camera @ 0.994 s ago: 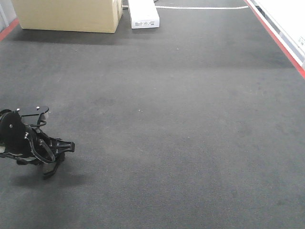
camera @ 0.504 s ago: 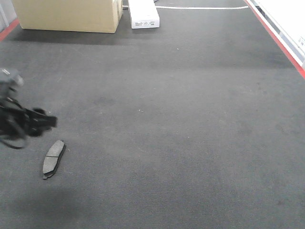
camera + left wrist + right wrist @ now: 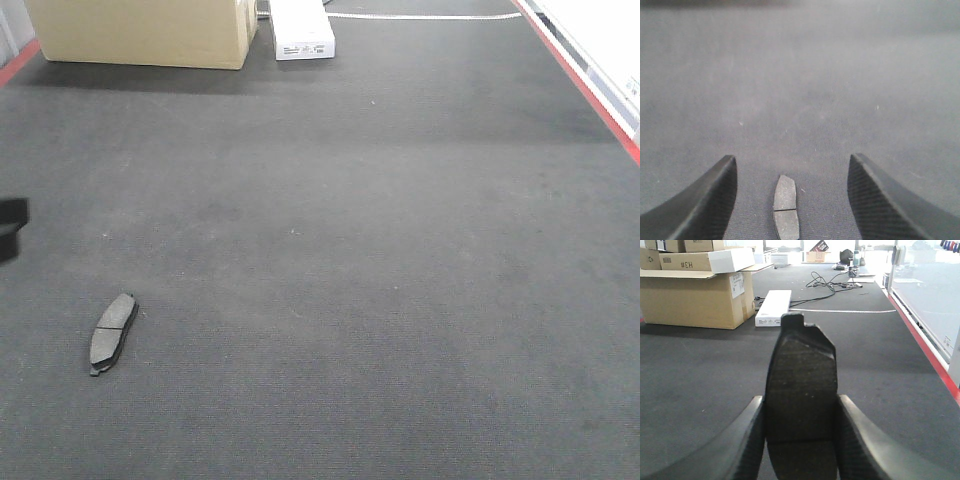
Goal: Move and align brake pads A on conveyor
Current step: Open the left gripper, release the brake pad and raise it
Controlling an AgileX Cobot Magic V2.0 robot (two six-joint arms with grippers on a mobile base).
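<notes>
Left pincer (image 3: 792, 159) seen spread wide and empty, hung over the laid brake pad (image 3: 786, 207), which is set flat, grooved face up, near the left side of the conveyor (image 3: 400, 280). Right pincer (image 3: 800, 399) found clenched on a second brake pad (image 3: 801, 375), held upright by its flanks, judged ready for laying alongside. Open belt is seen rightward up to the red edge strip (image 3: 585, 85); a cardboard box (image 3: 140, 30) and white box (image 3: 300, 30) are noted at the far end
</notes>
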